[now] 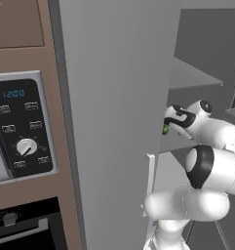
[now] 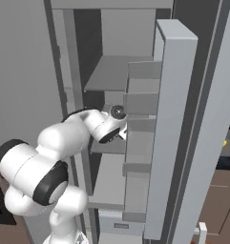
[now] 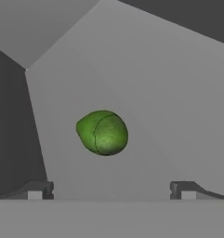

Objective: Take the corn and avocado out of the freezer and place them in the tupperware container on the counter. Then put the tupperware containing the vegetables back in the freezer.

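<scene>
None of the vegetables looks packed yet: the avocado [image 3: 102, 132] is lying on a grey shelf inside the freezer [image 2: 117, 74], and I'm spotting no corn. The arm is bending at the elbow and reaching in through the open door, hand pointing at the fruit. The gripper [image 3: 111, 189] is spread wide, fingertips [image 3: 35, 190] well apart, gripping nothing, avocado centred ahead.

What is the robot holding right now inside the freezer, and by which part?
Nothing is held. The gripper has its jaws spread wide and empty, pointed at the avocado lying ahead on the freezer shelf.
</scene>
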{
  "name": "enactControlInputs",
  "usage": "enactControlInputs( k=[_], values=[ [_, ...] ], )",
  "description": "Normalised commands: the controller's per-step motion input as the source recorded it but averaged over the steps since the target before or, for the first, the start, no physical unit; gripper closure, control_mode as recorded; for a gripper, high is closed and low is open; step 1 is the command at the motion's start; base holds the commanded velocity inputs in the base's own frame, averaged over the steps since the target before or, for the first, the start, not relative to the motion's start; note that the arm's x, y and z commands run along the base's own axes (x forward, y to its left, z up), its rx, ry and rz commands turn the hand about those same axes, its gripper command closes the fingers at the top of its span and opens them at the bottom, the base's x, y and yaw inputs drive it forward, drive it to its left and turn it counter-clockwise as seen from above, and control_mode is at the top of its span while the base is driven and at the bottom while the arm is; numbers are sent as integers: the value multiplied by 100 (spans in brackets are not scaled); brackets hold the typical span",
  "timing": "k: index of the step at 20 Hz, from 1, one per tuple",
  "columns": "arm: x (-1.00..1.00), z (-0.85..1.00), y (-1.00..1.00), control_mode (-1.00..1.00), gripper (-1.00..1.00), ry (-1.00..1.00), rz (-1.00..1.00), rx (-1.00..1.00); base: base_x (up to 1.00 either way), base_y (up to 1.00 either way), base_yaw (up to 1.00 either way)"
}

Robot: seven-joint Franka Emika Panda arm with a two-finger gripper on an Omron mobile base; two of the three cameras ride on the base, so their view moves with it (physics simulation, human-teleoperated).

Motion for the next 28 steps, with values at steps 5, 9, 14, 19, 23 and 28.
enactControlInputs(
  k=[5, 9, 14, 19, 23, 28],
  values=[
    [10, -20, 0, -100, -100, 0, 2, 1, 0, 0, 0],
    [22, -22, 0, -100, -100, 0, 2, 0, 0, 0, 0],
    [24, -13, 0, -100, -100, 0, 2, 2, 0, 0, 0],
    [9, -5, 0, -100, -100, 0, 1, 4, 0, 0, 0],
    [21, 0, 0, -100, -100, 0, 0, 8, 0, 0, 0],
    [33, 0, 0, -100, -100, 0, 0, 11, 0, 0, 0]
  ],
)
